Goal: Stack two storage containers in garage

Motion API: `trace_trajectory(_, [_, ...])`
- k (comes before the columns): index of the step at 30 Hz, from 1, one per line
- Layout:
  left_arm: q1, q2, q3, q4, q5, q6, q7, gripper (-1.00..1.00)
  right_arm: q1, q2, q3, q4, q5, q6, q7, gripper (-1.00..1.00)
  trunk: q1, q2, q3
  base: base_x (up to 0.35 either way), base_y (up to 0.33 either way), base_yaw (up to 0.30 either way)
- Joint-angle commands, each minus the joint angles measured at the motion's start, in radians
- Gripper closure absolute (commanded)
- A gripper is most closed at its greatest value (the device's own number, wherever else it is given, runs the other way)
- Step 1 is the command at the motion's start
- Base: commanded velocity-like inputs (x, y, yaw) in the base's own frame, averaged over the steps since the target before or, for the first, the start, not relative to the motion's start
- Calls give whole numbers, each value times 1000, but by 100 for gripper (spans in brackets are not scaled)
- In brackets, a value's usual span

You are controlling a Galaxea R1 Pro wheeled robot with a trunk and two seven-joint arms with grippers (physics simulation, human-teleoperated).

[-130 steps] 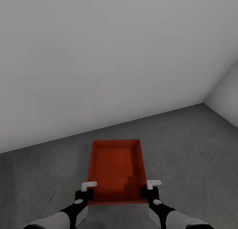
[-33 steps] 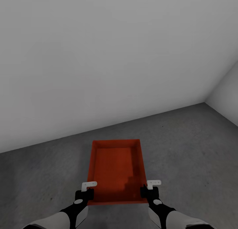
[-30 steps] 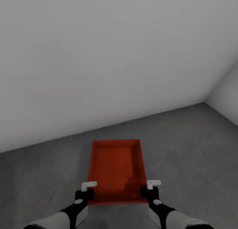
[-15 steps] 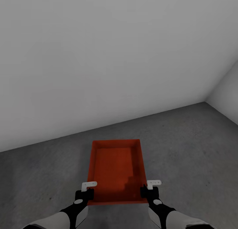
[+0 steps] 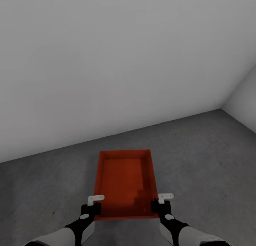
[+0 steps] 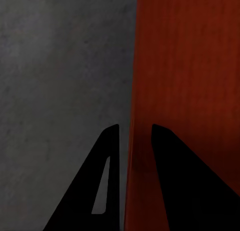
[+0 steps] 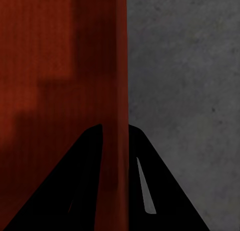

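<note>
Fingers of my left gripper [image 6: 131,136] pinched on the storage container's [image 5: 125,182] left wall, my right gripper [image 7: 115,136] clamped likewise on its right wall, orange-red bin over grey concrete floor [image 5: 206,157], pale wall [image 5: 117,61] close ahead.

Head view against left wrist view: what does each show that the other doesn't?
Head view alone: the grey wall, the right gripper on the storage container's right wall, the whole open bin. Left wrist view alone: the left gripper straddling the thin left wall, one finger inside, one outside. Both: the container, the concrete floor, the left gripper.
</note>
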Motion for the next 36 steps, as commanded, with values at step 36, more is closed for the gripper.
trace_trajectory(36, [-1,0,-19,-1,6,-63,19,100,-1,27,-57,4,-36,-7,-9,100,0,-1,-1,0,0,0])
